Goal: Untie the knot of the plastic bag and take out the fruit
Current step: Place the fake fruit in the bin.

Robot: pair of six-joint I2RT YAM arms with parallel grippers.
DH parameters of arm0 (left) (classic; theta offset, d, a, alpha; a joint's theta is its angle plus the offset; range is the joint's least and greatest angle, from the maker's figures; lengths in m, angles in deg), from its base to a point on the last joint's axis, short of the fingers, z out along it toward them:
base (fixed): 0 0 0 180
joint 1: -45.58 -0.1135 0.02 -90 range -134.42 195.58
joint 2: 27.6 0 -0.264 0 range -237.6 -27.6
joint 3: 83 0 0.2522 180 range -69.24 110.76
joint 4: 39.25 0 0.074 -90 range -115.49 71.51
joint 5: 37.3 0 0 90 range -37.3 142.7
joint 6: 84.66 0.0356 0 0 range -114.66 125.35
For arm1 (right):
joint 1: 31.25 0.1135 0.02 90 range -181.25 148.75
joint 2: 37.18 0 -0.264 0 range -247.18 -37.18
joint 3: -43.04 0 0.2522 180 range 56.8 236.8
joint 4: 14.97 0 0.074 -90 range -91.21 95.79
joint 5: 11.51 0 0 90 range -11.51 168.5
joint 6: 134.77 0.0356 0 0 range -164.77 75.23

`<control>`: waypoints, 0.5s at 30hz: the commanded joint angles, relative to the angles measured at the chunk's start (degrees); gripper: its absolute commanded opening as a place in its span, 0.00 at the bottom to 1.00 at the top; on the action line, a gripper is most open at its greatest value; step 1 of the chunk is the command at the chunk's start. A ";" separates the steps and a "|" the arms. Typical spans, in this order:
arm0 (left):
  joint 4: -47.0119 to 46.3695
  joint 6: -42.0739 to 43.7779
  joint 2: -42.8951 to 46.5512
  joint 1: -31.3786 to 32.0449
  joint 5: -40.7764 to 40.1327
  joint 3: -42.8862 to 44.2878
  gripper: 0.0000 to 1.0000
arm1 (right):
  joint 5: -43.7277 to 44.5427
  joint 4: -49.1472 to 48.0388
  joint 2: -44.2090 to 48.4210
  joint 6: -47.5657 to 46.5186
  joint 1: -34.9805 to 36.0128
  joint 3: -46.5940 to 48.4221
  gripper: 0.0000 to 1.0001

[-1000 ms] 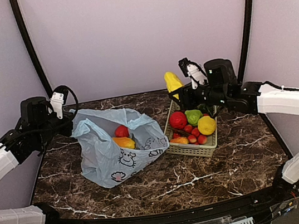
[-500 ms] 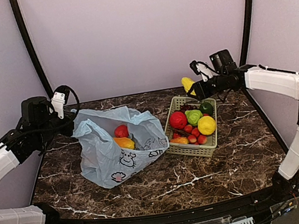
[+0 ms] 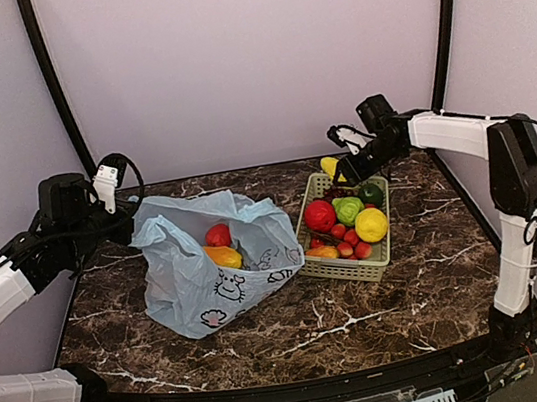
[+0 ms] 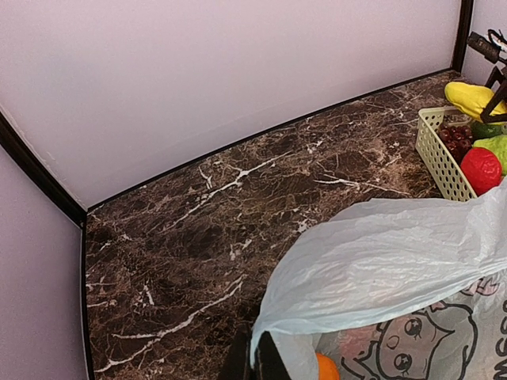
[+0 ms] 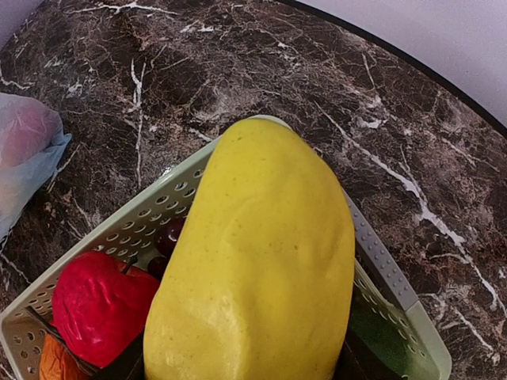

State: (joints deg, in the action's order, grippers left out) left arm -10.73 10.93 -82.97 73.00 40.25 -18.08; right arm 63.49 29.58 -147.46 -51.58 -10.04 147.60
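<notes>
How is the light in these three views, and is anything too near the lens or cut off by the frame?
Top external: soft, even light, faint shadows beside the plastic bag and the basket, no glare on the table. Right wrist: the yellow fruit sits near the lens and fills the lower middle of the frame. Left wrist: the left gripper is cut off at the bottom edge.

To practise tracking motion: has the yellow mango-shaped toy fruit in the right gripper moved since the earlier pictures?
Yes. The yellow fruit has moved right and lower, from above the far left corner of the pale green lattice basket to its far rim.
</notes>
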 commanded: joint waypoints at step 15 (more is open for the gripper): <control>-0.35 0.99 -0.49 -0.26 0.46 -0.88 0.01 | -1.65 6.53 -4.25 -4.79 -0.30 5.00 0.80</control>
State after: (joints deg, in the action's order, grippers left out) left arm -10.73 11.21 -83.26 73.00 40.25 -18.08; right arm 62.03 36.03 -150.93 -55.54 -10.04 150.97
